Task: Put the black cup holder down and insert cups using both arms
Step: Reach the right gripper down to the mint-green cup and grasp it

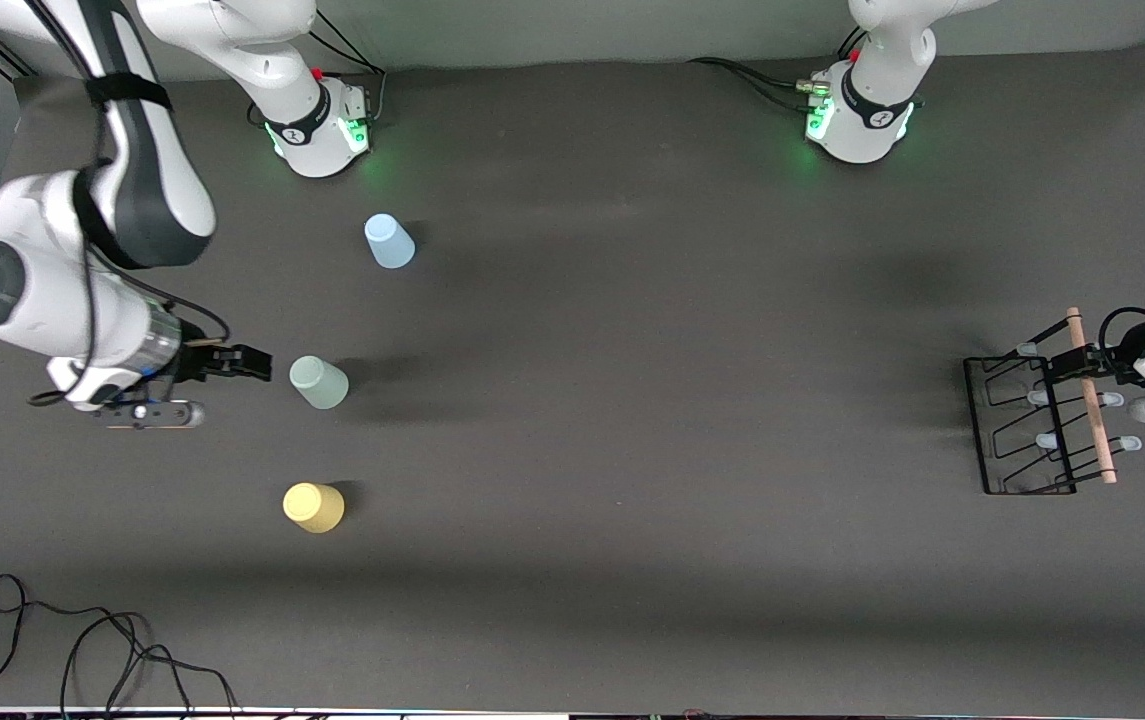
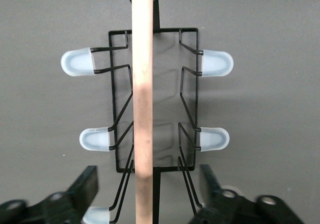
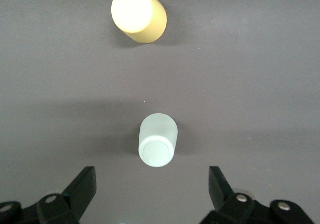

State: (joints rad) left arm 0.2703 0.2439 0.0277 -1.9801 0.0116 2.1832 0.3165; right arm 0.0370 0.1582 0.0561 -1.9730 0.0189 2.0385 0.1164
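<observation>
The black cup holder point(image 1: 1022, 432) stands at the left arm's end of the table, its wooden rod handle point(image 1: 1092, 410) on top. My left gripper point(image 1: 1080, 362) is open, one finger on each side of the rod point(image 2: 143, 94), not closed on it; in the left wrist view the gripper point(image 2: 148, 194) straddles the rod's near end. The pale-blue pegs point(image 2: 76, 63) carry no cups. The three cups stand bottom up toward the right arm's end: pale blue cup point(image 1: 389, 241), mint green cup point(image 1: 319, 382), yellow cup point(image 1: 313, 507). My right gripper point(image 1: 254, 362) is open and empty, just beside the mint cup point(image 3: 157, 145). The yellow cup point(image 3: 138, 14) lies past it.
Loose black cables point(image 1: 82, 650) lie at the table's corner nearest the front camera, at the right arm's end. The two green-lit arm bases point(image 1: 322, 125) point(image 1: 857, 120) stand along the edge farthest from the front camera. The dark grey table point(image 1: 632, 400) is bare between the cups and the holder.
</observation>
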